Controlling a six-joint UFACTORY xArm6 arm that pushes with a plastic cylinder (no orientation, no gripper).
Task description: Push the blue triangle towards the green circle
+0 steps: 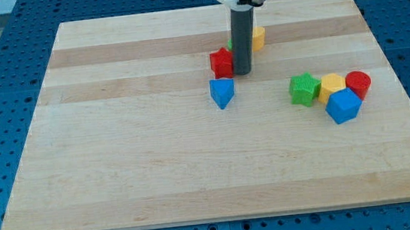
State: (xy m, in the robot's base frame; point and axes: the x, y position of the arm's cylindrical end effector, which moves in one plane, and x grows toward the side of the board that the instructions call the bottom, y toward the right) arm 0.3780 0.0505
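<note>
The blue triangle [222, 93] lies just below-left of my tip [243, 73] — a plain jawless tool — not touching.

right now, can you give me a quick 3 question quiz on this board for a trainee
1. True or false: the blue triangle sits in the group of four blocks at the view's right.
2. Which block of that group lies nearest the view's bottom? A) green B) the blue block C) yellow
3. Fill in: the block just to the view's left of my tip is ___.

Key: 1 false, it lies apart, near my tip. 2 B. 3 red: the red block.
</note>
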